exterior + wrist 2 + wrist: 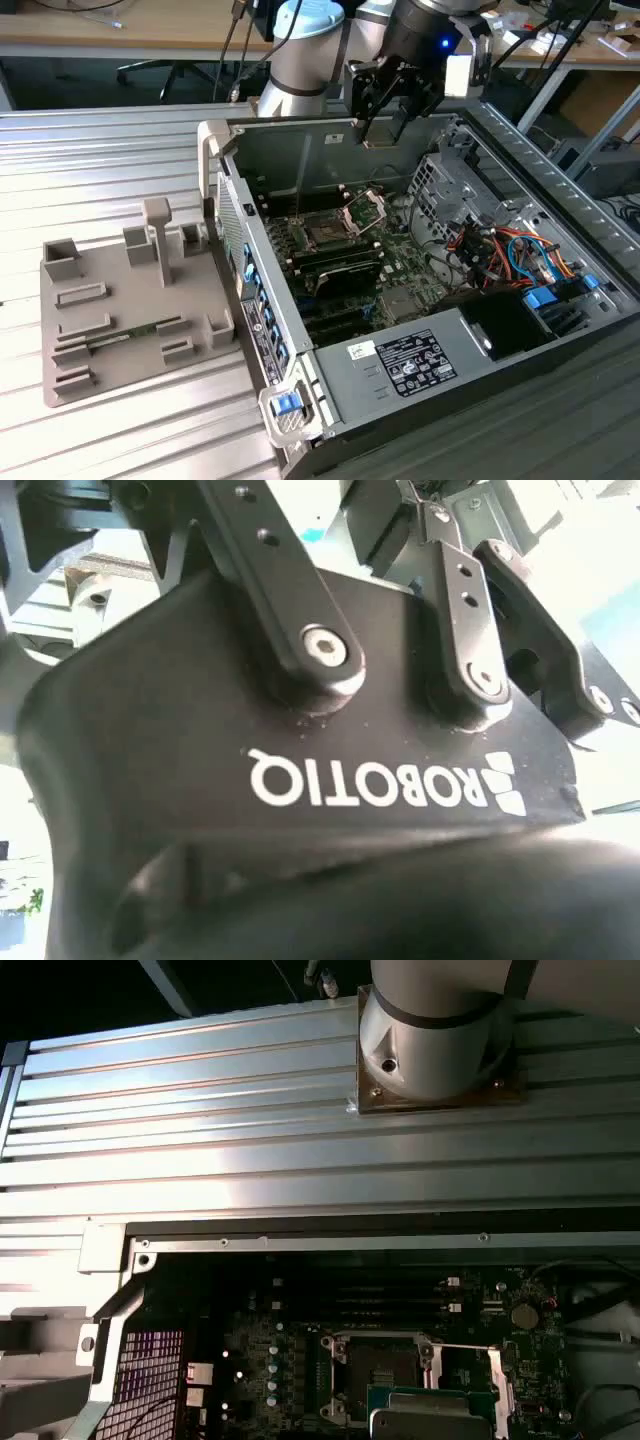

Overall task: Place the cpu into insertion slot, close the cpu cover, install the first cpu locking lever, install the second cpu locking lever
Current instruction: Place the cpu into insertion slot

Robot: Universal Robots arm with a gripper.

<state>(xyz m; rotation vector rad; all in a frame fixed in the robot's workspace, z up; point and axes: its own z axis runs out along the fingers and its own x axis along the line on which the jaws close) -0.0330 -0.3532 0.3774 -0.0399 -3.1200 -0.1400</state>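
Matte black end effector (386, 128), square silvery cpu (432, 1422)

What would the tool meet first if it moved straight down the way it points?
Likely the open cpu cover or the insertion slot beside it, below the tool and its cpu; depth is unclear.

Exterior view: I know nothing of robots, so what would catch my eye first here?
An open computer case lies on the ribbed metal table, its green board bare. The black gripper hangs above the case's far side, holding the silvery cpu. Below it the slot waits with its cover tipped open.
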